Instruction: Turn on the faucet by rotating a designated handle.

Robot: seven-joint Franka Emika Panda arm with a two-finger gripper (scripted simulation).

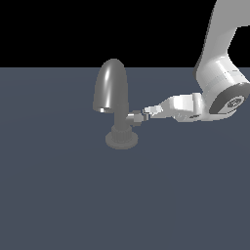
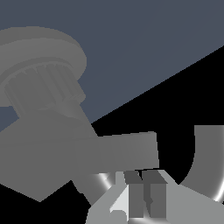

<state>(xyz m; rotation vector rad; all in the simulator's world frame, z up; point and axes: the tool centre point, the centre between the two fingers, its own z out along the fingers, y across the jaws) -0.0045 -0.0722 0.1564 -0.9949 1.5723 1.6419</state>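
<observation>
I see my white gripper (image 1: 144, 114) touching the small silvery cross-shaped handle (image 1: 133, 117) beside the glossy dark grey faucet (image 1: 112, 88); whether it's clenched I cannot tell

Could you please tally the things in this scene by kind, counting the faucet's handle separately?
Faucet: 1
Handle: 1
Robot arm: 1
Gripper: 1
Total: 4

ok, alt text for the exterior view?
A white robot arm reaches in from the exterior view's right, its hand at the small handle on the neck of a dark grey faucet standing on a flat grey-blue surface.
</observation>
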